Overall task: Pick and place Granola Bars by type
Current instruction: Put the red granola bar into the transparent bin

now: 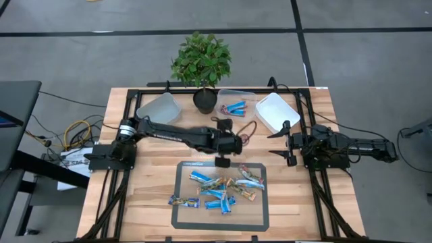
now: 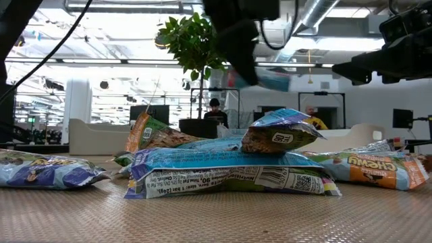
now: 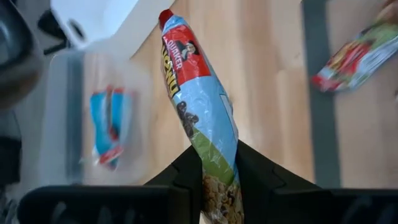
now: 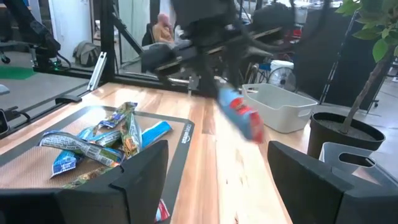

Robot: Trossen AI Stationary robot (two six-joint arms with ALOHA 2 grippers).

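Note:
My left gripper (image 1: 229, 143) hangs over the middle of the table, between the bins and the mat, shut on one granola bar (image 3: 199, 87) with a red, light-blue and green wrapper. The right wrist view shows the same bar (image 4: 239, 115) in the air. Several more bars (image 1: 219, 189) in blue, multicoloured and tan wrappers lie heaped on a dark-edged mat (image 1: 181, 219); the heap (image 2: 223, 162) fills the low view. Two blue bars (image 1: 235, 106) lie in the middle clear bin (image 1: 237, 93). My right gripper (image 1: 287, 142) waits open at the table's right side, touching nothing. My left gripper (image 3: 217, 155) pinches the bar between its two fingers at the green end of the wrapper (image 3: 214, 149). The rest of the bar sticks out past the fingertips, red end (image 3: 166, 17) farthest. The fingers come from above, and the bar slants downward, lifted clear of the table.
At the far edge stand a clear bin (image 1: 158, 108) on the left, a potted plant (image 1: 202, 98), the middle bin and a white bin (image 1: 277, 111) on the right. Bare wood lies between the bins and the mat. People show in the room behind the table.

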